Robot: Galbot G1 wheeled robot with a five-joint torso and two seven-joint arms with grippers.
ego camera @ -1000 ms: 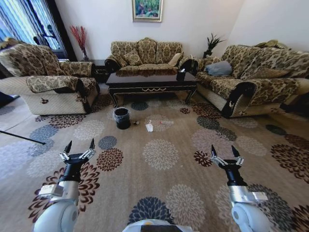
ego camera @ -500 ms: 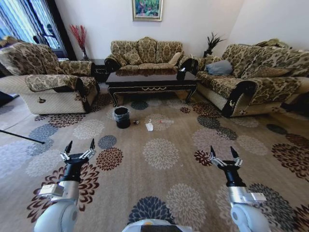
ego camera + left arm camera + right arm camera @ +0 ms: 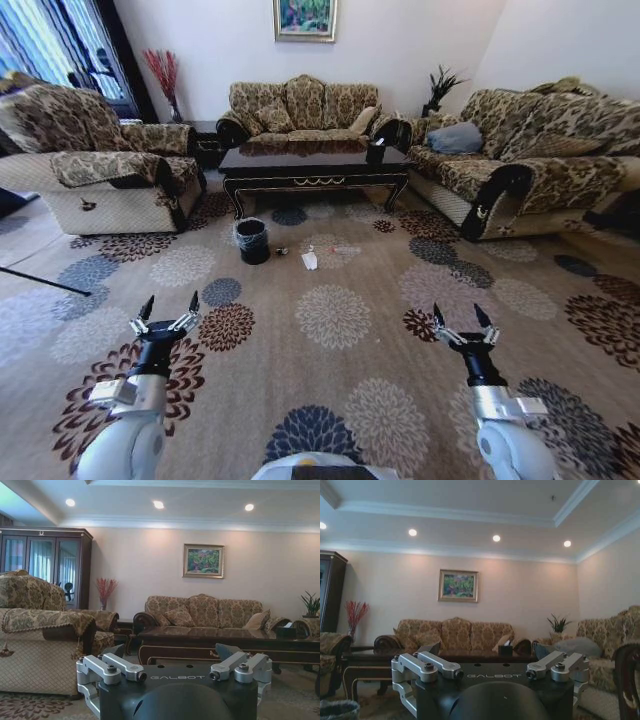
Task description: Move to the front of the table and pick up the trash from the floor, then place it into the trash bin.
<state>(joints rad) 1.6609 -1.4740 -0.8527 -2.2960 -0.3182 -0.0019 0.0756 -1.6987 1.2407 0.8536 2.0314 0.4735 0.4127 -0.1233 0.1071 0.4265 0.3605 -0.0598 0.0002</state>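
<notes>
trash (image 3: 309, 261) small, far off at frame centre beside bin (image 3: 252, 241); could be overrun or missed. left gripper (image 3: 168, 308), right gripper (image 3: 461, 320) held spread, empty.

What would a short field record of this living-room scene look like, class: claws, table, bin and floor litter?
left claw: open, empty, held low over the carpet on the robot's left
right claw: open, empty, held low on the right
table: dark, ahead, between the sofas
trash bin: black, on the carpet before the table's left end
trash: white paper piece right of the bin, smaller bits nearby
stage: robot far from the litter, nothing picked up
</notes>
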